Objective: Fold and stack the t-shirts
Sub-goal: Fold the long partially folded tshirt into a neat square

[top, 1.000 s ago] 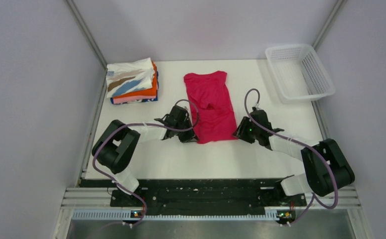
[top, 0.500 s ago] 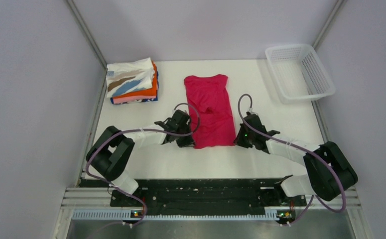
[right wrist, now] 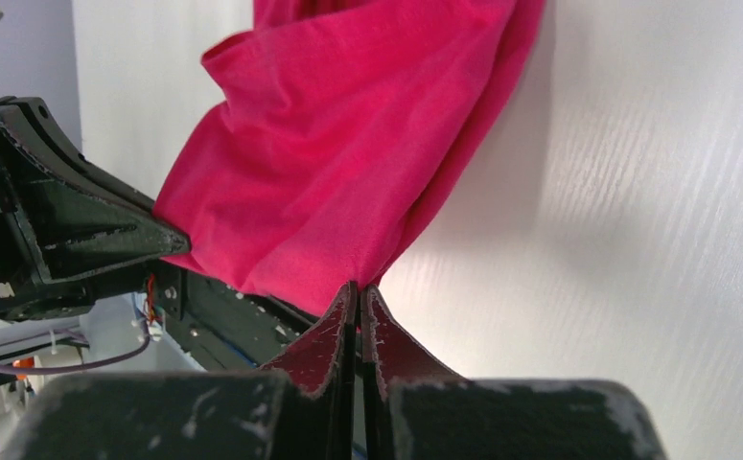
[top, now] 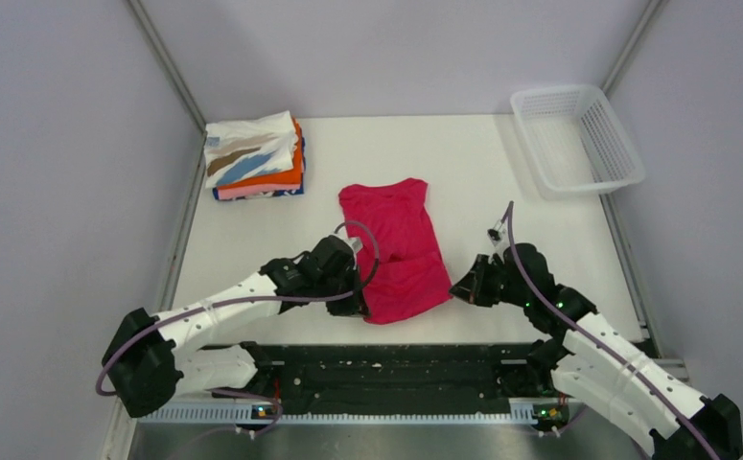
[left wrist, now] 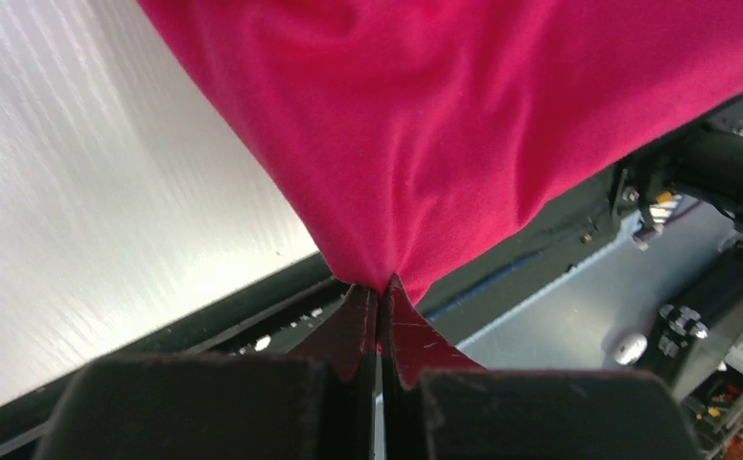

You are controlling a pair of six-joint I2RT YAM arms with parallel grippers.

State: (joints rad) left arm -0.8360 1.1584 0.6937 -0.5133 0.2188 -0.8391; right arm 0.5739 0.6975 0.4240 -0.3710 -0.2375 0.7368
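Magenta shirt (top: 396,240) is lying mid-frame, with the stack (top: 257,158) sitting upper left. Left gripper (top: 358,307) and right gripper (top: 458,287) are each pinching a lower hem corner, fingers closed on cloth. Likely best: carrying both corners level, hem taut, toward the collar.

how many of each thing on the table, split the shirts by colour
magenta-red t-shirt: 1
white streaked t-shirt: 1
orange t-shirt: 1
pink t-shirt: 1
dark blue t-shirt: 1
white mesh basket: 1
total: 6 (5 t-shirts, 1 basket)
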